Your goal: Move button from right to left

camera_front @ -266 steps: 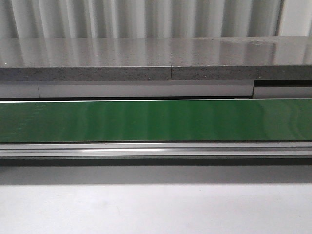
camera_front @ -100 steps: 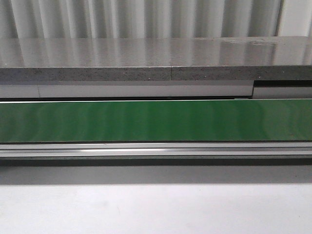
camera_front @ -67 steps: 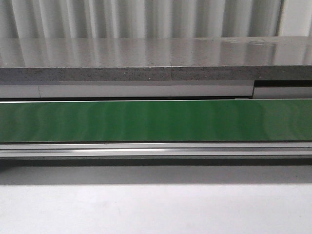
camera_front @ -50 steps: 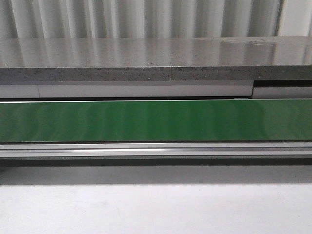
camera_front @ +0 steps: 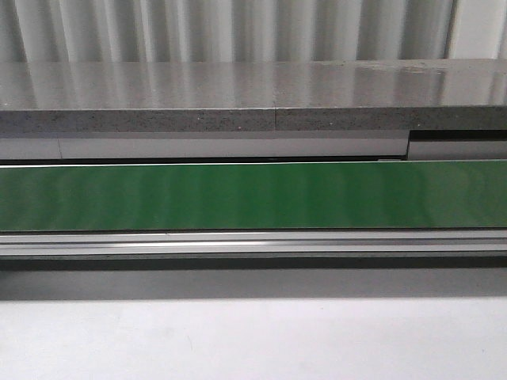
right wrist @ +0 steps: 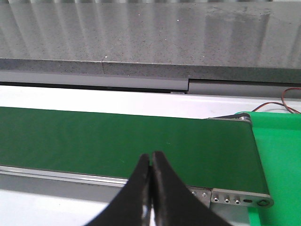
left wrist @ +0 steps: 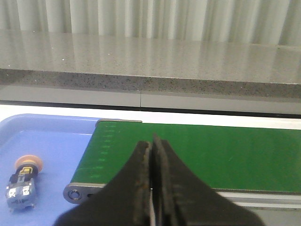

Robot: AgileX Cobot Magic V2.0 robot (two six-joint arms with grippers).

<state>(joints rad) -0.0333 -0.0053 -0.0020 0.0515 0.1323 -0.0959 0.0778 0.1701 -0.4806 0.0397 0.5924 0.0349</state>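
Green belt (camera_front: 253,196) lies bare; grey ledge (camera_front: 253,119) walls its far side.

Front view faces forward, low and close, across the green conveyor belt (camera_front: 253,195) toward the grey ledge (camera_front: 238,99); both wrist views look forward over closed fingers, sharing that belt (left wrist: 197,148) (right wrist: 117,141) from its opposite ends.

The white surface (camera_front: 253,332) carries a green conveyor belt (camera_front: 253,195) running across it from the left edge to the right, framed by a metal rail (camera_front: 253,244) on its near side; at the belt's left end a blue tray (left wrist: 51,155) lies on the surface; at its right end, a bright green mat (right wrist: 280,160).
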